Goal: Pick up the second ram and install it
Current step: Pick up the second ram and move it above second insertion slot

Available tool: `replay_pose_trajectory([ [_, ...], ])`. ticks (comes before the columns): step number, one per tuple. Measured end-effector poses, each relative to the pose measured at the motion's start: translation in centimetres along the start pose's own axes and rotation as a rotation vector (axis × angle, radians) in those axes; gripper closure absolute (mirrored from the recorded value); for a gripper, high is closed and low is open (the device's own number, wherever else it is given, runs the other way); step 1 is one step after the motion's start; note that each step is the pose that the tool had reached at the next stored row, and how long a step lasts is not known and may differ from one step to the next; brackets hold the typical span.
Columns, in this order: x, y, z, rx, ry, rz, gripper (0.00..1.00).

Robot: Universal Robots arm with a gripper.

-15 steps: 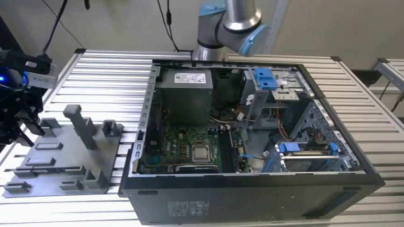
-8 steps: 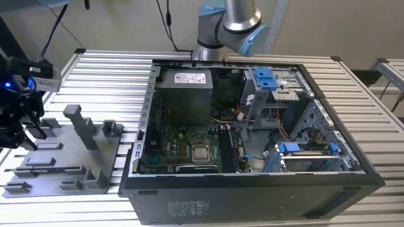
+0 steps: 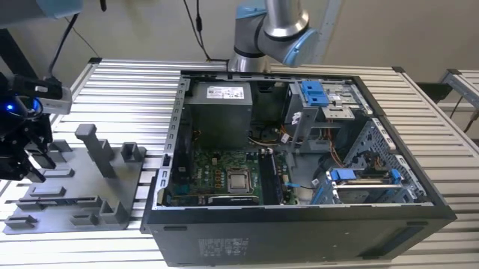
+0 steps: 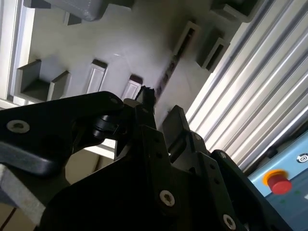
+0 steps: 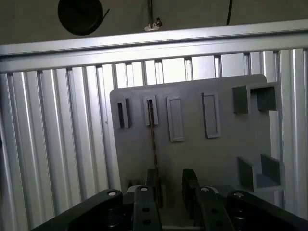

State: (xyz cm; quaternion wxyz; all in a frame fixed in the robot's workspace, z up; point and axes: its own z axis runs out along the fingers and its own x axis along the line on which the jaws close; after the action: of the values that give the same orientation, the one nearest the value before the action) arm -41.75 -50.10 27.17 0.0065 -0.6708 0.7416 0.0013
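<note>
The second ram [image 5: 153, 139] stands on edge in a slot of the grey fixture tray [image 5: 226, 144], a thin dark stick seen edge-on. In the second wrist view the ram [image 4: 168, 72] lies just beyond the black fingertips [image 4: 147, 96]. My gripper [image 5: 171, 190] hovers above the tray, open, with an empty gap between its fingers; the stick lines up with one finger [image 5: 153, 185] rather than the gap. In the exterior view the gripper [image 3: 26, 165] hangs over the tray's left end, and the ram [image 3: 71, 200] shows as a dark strip near the tray's front.
The tray [image 3: 90, 190] carries upright posts [image 3: 96, 147] and several empty slots. An open computer case [image 3: 299, 168] lies at the exterior view's right of it, its motherboard [image 3: 224, 174] exposed beside a power supply [image 3: 219, 112] and blue-tabbed drive cages [image 3: 367, 179]. Everything rests on a ribbed aluminium table [image 3: 127, 95].
</note>
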Motion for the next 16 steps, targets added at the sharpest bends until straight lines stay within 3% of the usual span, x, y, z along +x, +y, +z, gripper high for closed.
replay_pose_trajectory([
  [7, 0.04, 0.37, 0.79, 0.0248, -0.0027, -0.007, 0.64],
  [16, 0.08, 0.49, 2.31, 0.0265, -0.0036, -0.046, 0.64],
])
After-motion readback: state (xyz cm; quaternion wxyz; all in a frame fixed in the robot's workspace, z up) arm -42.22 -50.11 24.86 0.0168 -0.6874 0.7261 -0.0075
